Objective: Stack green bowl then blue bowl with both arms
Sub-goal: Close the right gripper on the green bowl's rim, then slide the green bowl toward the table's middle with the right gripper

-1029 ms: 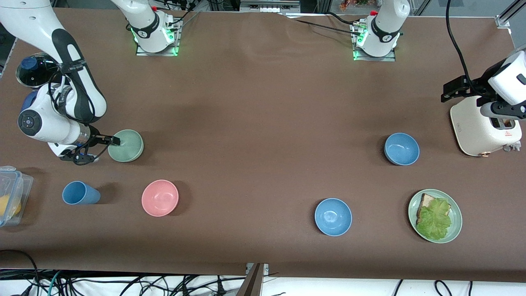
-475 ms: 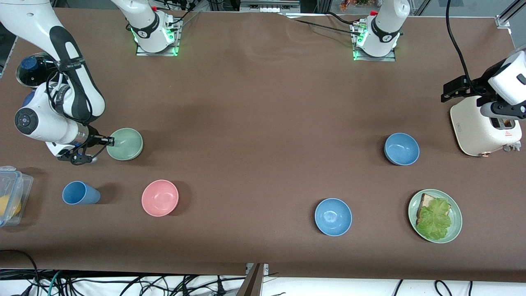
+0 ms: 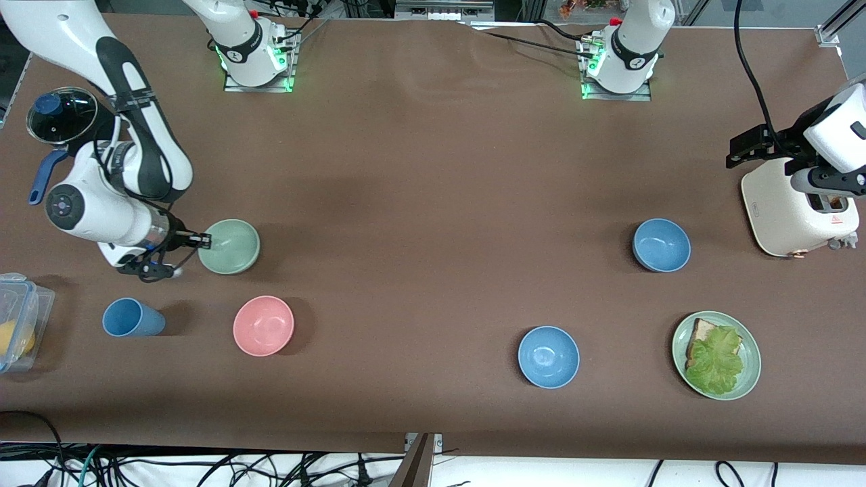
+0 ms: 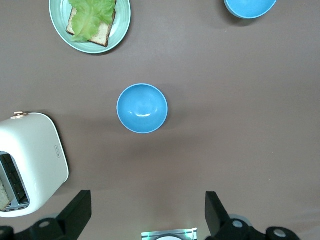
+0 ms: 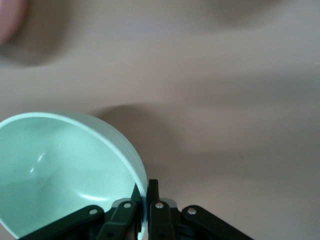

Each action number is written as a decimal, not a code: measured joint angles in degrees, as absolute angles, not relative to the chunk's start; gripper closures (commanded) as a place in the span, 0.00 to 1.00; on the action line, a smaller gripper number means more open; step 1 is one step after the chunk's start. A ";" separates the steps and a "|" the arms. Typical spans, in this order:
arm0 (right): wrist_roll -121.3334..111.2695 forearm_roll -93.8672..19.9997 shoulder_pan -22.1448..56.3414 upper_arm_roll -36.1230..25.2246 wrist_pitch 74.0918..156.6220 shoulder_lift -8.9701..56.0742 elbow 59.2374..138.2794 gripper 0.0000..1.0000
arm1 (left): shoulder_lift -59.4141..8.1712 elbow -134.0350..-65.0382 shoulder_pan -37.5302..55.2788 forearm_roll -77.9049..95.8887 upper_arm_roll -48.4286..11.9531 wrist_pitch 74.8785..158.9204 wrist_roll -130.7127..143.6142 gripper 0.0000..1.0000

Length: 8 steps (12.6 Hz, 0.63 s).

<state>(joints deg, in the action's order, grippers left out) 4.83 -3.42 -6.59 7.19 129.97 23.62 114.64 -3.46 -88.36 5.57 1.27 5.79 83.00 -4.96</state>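
The pale green bowl is near the right arm's end of the table, and my right gripper is shut on its rim. In the right wrist view the fingers pinch the green bowl's wall, one inside and one outside, and a shadow lies on the cloth beside it. The muted blue bowl stands alone near the toaster, and it also shows in the left wrist view as the blue bowl. My left gripper hangs open and empty high above the toaster's end of the table, and that arm waits.
A pink bowl and a blue cup stand nearer the front camera than the green bowl. A brighter blue bowl, a green plate with toast and lettuce, a white toaster, a glass lid and a plastic box are also there.
The right gripper has shut on the green bowl's rim. It has carried the bowl a short way toward the left arm's end. The left arm has not moved.
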 measured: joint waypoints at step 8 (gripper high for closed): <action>34.75 -3.50 -1.30 23.19 129.20 23.59 113.53 1.00 | -3.46 -88.36 5.57 1.27 5.79 83.00 -4.96 0.00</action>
